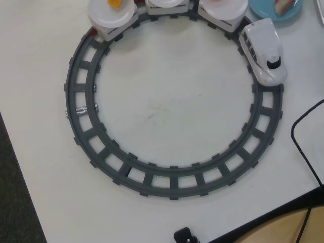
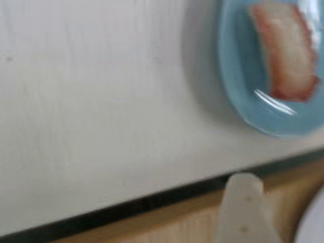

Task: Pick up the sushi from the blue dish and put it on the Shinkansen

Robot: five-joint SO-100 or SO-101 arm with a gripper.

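Note:
The sushi (image 1: 283,5), white with a pinkish-red edge, lies on the blue dish (image 1: 263,10) at the top right edge of the overhead view. In the blurred wrist view the sushi (image 2: 286,48) lies on the blue dish (image 2: 243,86) at the upper right. The Shinkansen (image 1: 264,49) stands on the track just below the dish, nose pointing down, with its plate-topped cars (image 1: 223,7) behind it along the top. My gripper (image 2: 281,195) shows only in the wrist view, at the bottom right. Its pale fingers (image 2: 243,202) stand apart and empty, short of the dish, over the table's edge.
The dark grey ring track (image 1: 162,181) fills the middle of the white table. An orange piece (image 1: 116,3) sits on the leftmost car's plate (image 1: 109,17). A black cable (image 1: 304,136) runs down the right side. The table edge (image 2: 152,202) is close to the dish.

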